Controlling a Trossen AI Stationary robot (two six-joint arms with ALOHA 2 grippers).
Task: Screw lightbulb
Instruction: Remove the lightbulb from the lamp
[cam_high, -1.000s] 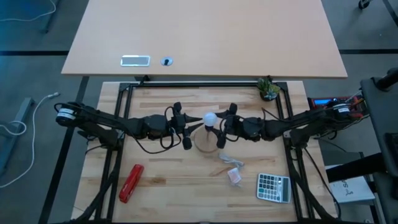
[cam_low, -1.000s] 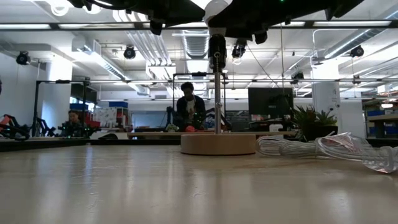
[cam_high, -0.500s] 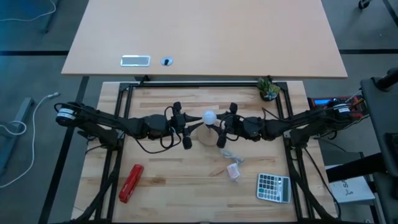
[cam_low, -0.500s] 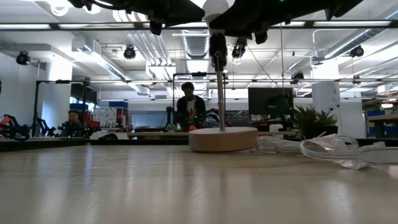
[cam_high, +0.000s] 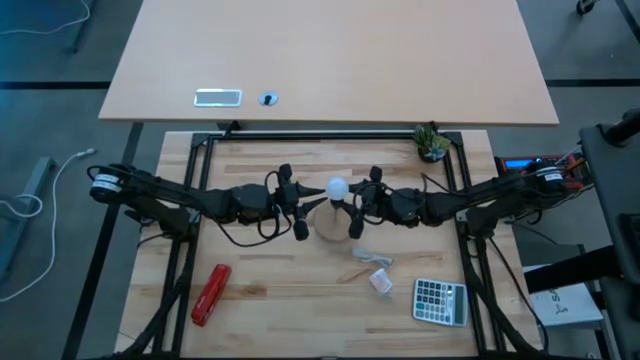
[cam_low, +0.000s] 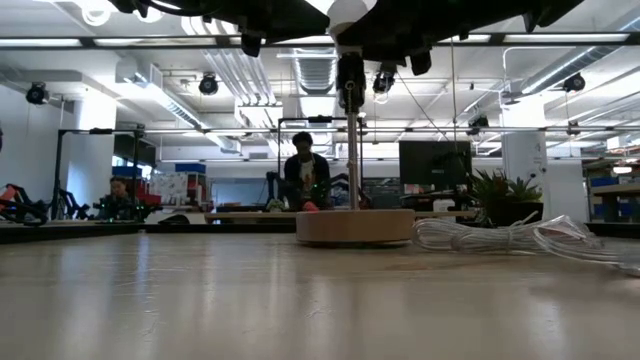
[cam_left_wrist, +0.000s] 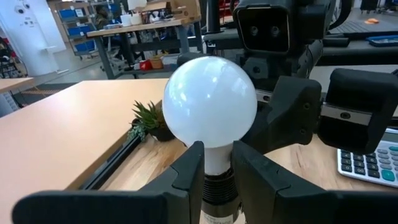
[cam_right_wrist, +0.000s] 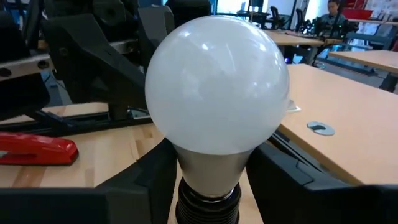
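Observation:
The white frosted lightbulb (cam_high: 337, 188) stands upright in the black socket (cam_low: 349, 82) of a small lamp. The lamp has a thin metal pole (cam_low: 354, 160) on a round wooden disc (cam_high: 328, 226) that rests on the table. My left gripper (cam_left_wrist: 217, 163) comes in level from the table's left and my right gripper (cam_right_wrist: 211, 177) from the right. The left is closed, and the right part open, about the lamp's top just under the bulb's globe. The bulb shows large in the left wrist view (cam_left_wrist: 210, 101) and in the right wrist view (cam_right_wrist: 217, 84). My left gripper has its two fingers (cam_left_wrist: 189, 171) against opposite sides of the bulb's white neck (cam_left_wrist: 217, 160) and the black socket (cam_left_wrist: 217, 188) under it. It comes level from the table's left. The bulb stands upright above the fingers. My right gripper has the bulb's greyish neck (cam_right_wrist: 211, 163) between its two fingers (cam_right_wrist: 155, 177), just above the black threaded socket (cam_right_wrist: 208, 202). It comes level from the table's right. The bulb stands upright and the lamp's disc is on the table.
A crumpled clear wrapper (cam_high: 368, 255) and a white cord (cam_low: 480, 236) lie right of the disc. Nearer are a small packet (cam_high: 381, 283), a calculator (cam_high: 440, 300) and a red stapler (cam_high: 211, 293). A small plant (cam_high: 432, 143) stands at the far right. People sit in the room beyond.
The lamp has rocked. Half a second ago its pole leaned and the disc stood tipped and shifted to the right; now the disc lies flat again, close to where it was. The cord, wrapper and packet beside it have shifted too. Both grippers have stayed at the bulb.

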